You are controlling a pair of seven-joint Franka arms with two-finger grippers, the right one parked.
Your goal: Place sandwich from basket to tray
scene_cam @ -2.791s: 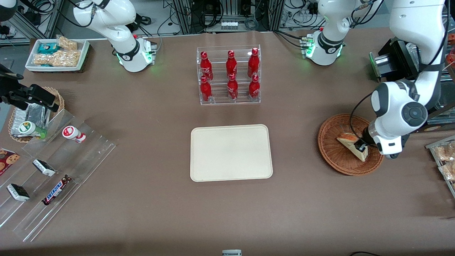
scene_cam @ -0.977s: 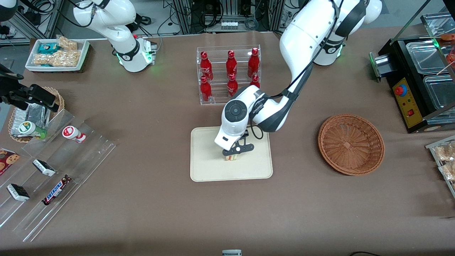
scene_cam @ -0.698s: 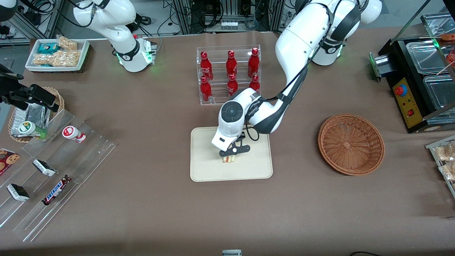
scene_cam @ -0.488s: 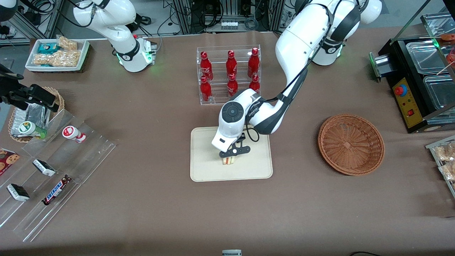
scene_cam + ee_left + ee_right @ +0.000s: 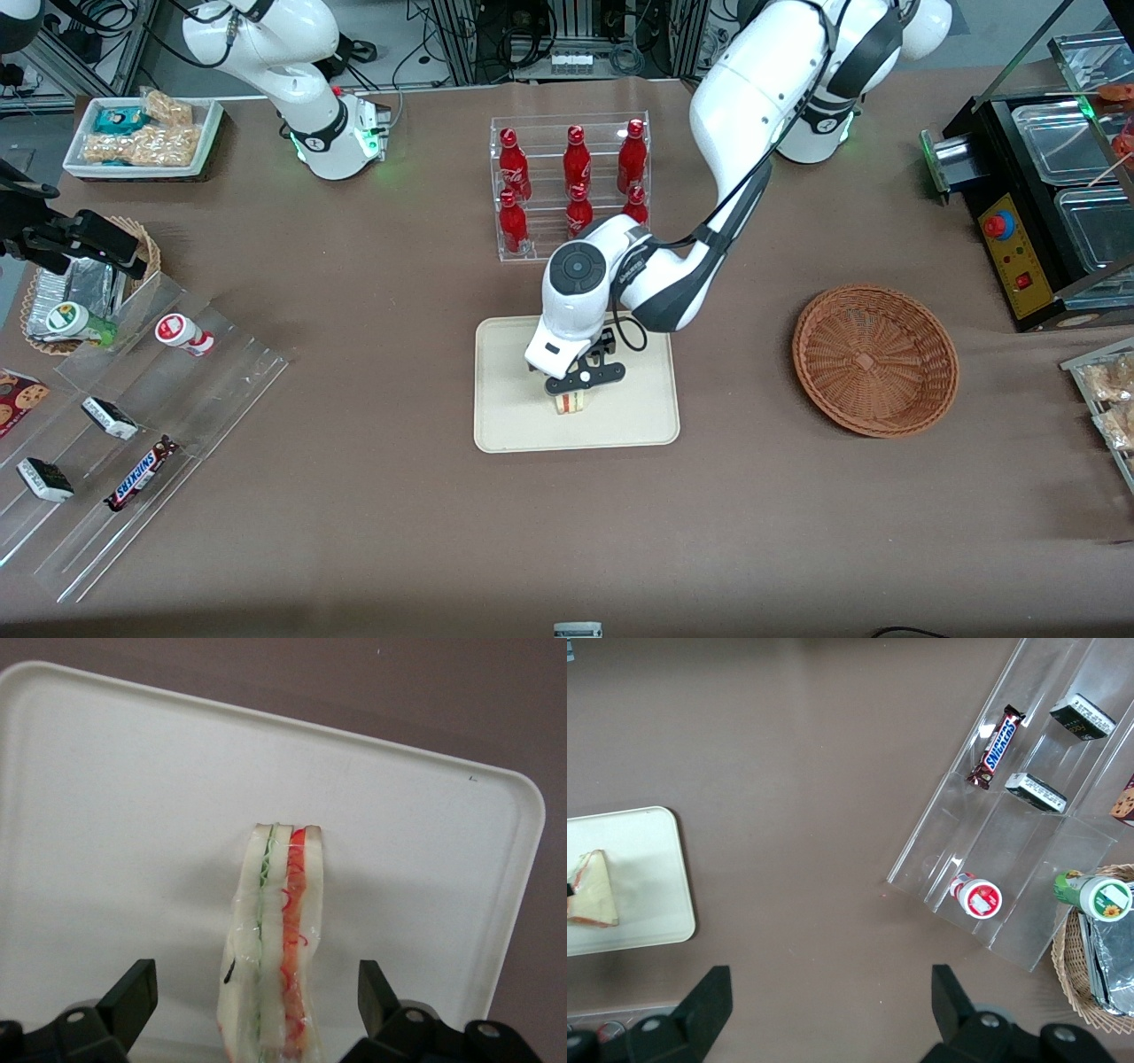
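The sandwich stands on its edge on the cream tray, near the tray's middle. My left gripper hangs right above it, open. In the left wrist view the black fingers stand wide apart on either side of the sandwich, with clear gaps and no touch; the gripper straddles it over the tray. The right wrist view shows the sandwich as a pale triangle on the tray. The reddish-brown wicker basket is empty, toward the working arm's end.
A clear rack of red bottles stands just farther from the camera than the tray. A stepped acrylic shelf with snacks, a tan wicker basket and a white snack bin lie toward the parked arm's end. A black machine stands near the wicker basket.
The gripper carried the sandwich from the basket to the tray, then opened to release it. The sandwich now rests on the tray and the basket is empty.
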